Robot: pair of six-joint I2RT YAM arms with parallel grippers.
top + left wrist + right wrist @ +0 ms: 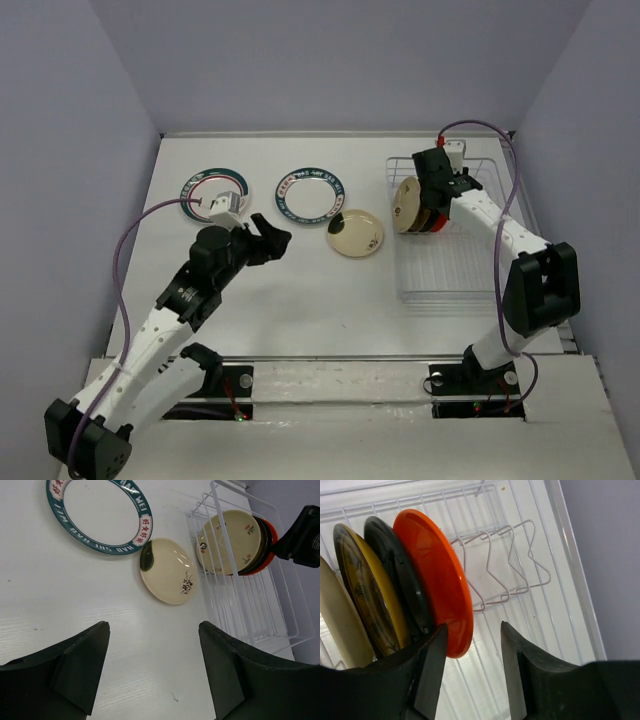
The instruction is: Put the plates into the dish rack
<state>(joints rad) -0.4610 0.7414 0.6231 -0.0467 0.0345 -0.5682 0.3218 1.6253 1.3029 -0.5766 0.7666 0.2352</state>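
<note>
The dish rack (445, 280) stands at the right, holding several upright plates at its far end: cream (335, 620), amber-yellow (365, 595), black (395, 575) and orange (432, 575). My right gripper (472, 630) hovers there, open. Its left finger overlaps the orange plate's lower rim and its right finger stands apart from it. On the table lie a cream plate (355, 232) and two green-rimmed plates, one (309, 193) in full view and one (200, 186) partly hidden by my left wrist. My left gripper (152, 630) is open and holds nothing, near the cream plate (167, 570).
The near half of the rack (260, 610) shows only bare white tines (520, 545). Grey walls close in the table on three sides. My right arm (305, 535) reaches over the rack's far end.
</note>
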